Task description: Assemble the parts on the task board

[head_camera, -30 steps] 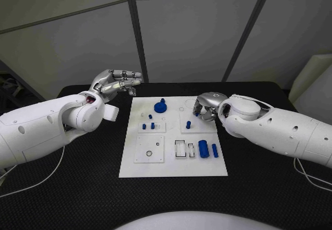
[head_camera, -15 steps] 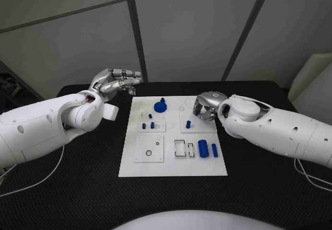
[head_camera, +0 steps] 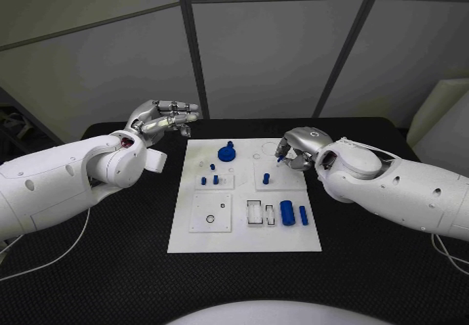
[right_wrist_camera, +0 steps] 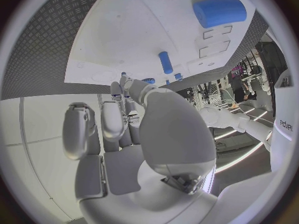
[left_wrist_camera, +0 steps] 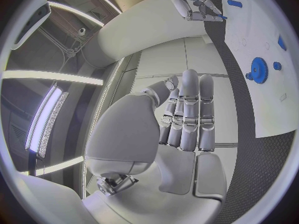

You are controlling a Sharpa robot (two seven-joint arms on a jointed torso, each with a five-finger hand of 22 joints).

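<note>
**Right robot hand lifts a small blue peg over the board**

While the left robot hand (head_camera: 164, 118) hangs off the board's far-left corner with fingers curled in on nothing, the right robot hand (head_camera: 296, 150) sits over the far-right part of the task board (head_camera: 245, 237) and pinches a small blue peg (head_camera: 280, 160) at its fingertips. Seen from the head, the peg is mostly hidden by the fingers, so its exact tilt is hard to call.

Task board lies flat mid-tabletop (head_camera: 117, 271). Parts on it: blue gear (head_camera: 227, 152) at the far edge, short pegs (head_camera: 209, 179) left of centre, one upright peg (head_camera: 266, 177) on the right block, a fat blue cylinder (head_camera: 287, 210) and a slim one (head_camera: 303, 214) nearer the robot.

Handling, as a guess: the held peg looks like rigid plastic, light, smooth, prone to twist or slip in a fingertip pinch. Best held on its upper half, so the lower end is free to enter a hole. Fat cylinder wants a grasp across its middle.

View differences:
- Left wrist view: shows the blue tip poking from the right robot hand's fingertips, seen from the side, clear of the board.
- Right wrist view: shows the board surface under the palm, with the fat cylinder and empty rectangular slots (right_wrist_camera: 215, 41); the held peg itself I cannot make out for certain there.
</note>
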